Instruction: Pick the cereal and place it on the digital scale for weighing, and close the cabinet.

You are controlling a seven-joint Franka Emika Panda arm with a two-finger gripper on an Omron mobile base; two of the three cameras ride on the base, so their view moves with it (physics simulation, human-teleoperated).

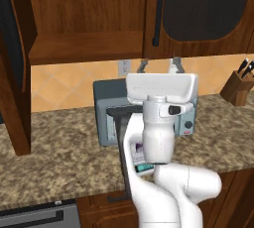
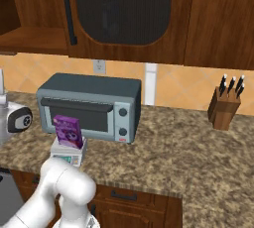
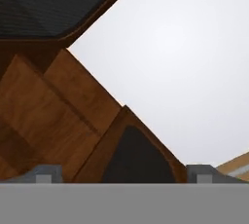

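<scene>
One light, stiff cereal box [image 2: 68, 131] is already standing on the scale [image 2: 69, 153] near the counter's front edge, so the wide-open, empty gripper [image 1: 160, 66] is facing the cabinet door [image 1: 13, 68], best pushed on its rigid outer edge.

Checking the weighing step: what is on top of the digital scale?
The cereal stands upright on the digital scale; its platform is mostly covered, with the display partly hidden by the arm.

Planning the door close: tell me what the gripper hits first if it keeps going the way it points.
Probably the cabinet: the open gripper points at its brown wood and a dark door panel, though depth is unclear.
</scene>
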